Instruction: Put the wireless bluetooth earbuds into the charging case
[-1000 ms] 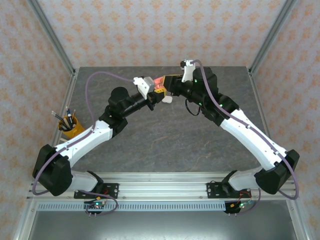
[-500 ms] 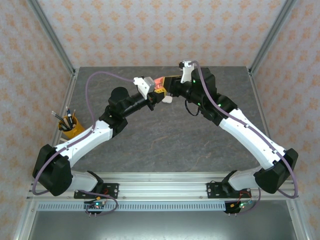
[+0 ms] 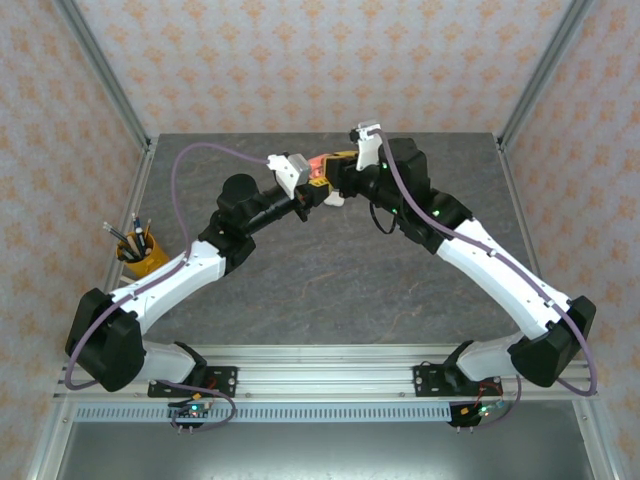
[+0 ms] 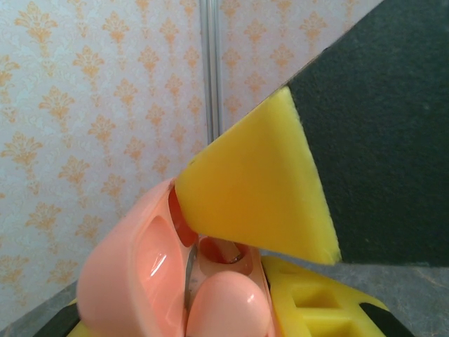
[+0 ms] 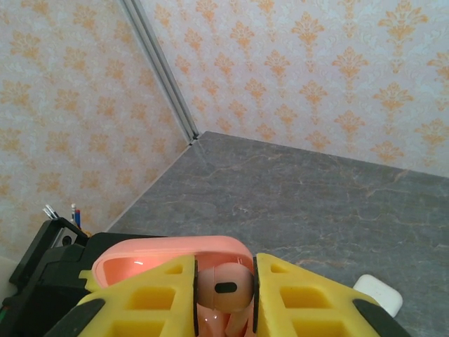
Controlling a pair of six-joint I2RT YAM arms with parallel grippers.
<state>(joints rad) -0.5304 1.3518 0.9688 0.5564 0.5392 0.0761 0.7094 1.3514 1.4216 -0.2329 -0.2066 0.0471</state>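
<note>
Right end effector (image 5: 224, 303) on coral-pink earbud (image 5: 224, 278); pink case (image 5: 140, 261) open

Bright, even light with soft shadows.
Left wrist view: close yellow fingers (image 4: 259, 189) look soft, and small glare glints on the pink case (image 4: 119, 274).

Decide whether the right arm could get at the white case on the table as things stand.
Probably, but not to grasp it yet: the white case lies uncovered near the right gripper, which is shut on a coral-pink earbud.
</note>
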